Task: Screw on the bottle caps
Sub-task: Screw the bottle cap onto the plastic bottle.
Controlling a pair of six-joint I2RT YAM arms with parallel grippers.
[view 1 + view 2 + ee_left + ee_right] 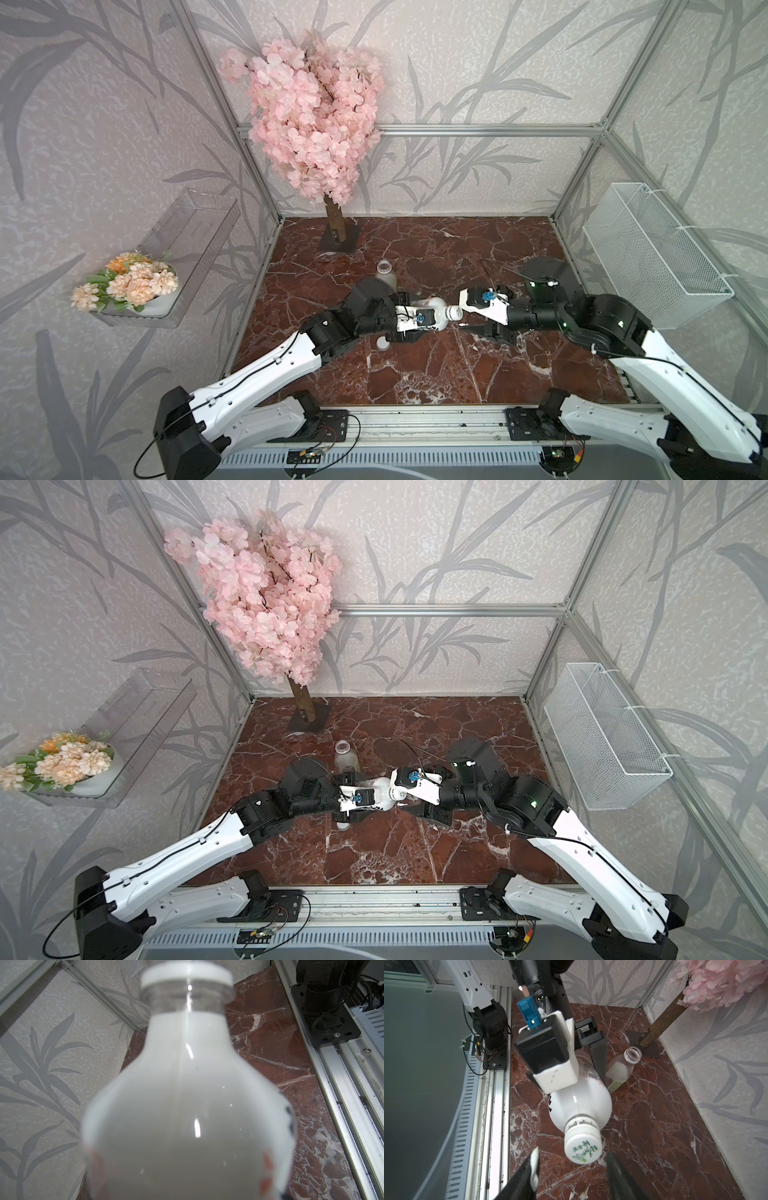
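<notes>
- Plain cap [381,343] is lying loose on the table [457,374].
- Left gripper [428,319] is clamping the tilted white bottle [437,312].
- Right gripper [572,1152] is sitting released, 2 jaws flanking the bottle's printed cap [583,1148], not gripping.
- Clear bottle [384,272] is standing uncapped behind.

Red marble floor [415,374] under a pink blossom tree [311,116], leaf-patterned walls [498,62] behind. Flower shelf [195,232] left of tree, mesh basket [648,257] right.

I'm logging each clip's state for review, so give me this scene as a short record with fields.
left end effector: shut on white bottle, held tilted
printed cap: on the white bottle's neck
right end effector: open, fingers flanking printed cap, not clamped
clear bottle: upright, uncapped
plain cap: lying on marble table, beside left arm
</notes>
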